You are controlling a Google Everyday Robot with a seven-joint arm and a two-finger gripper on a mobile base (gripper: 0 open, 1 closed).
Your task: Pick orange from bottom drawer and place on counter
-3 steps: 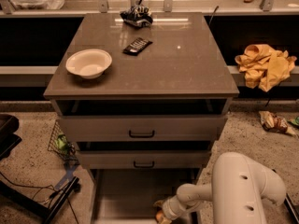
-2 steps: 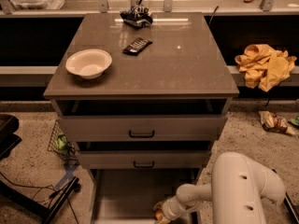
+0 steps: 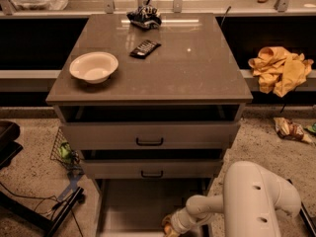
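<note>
The bottom drawer (image 3: 133,206) is pulled open below two upper drawers and shows its pale grey floor. My white arm reaches down into it from the right. My gripper (image 3: 170,227) is at the drawer's front right, at the lower edge of the view. A bit of the orange (image 3: 168,228) shows at the gripper tip, mostly hidden by it. The counter (image 3: 192,65) is the glossy grey-brown top of the cabinet.
On the counter stand a white bowl (image 3: 94,66) at the left, a dark flat packet (image 3: 145,48) in the middle and a dark bundle (image 3: 144,17) at the back edge. A yellow cloth (image 3: 280,69) lies on a ledge at right. Cables and a black stand are on the floor at left.
</note>
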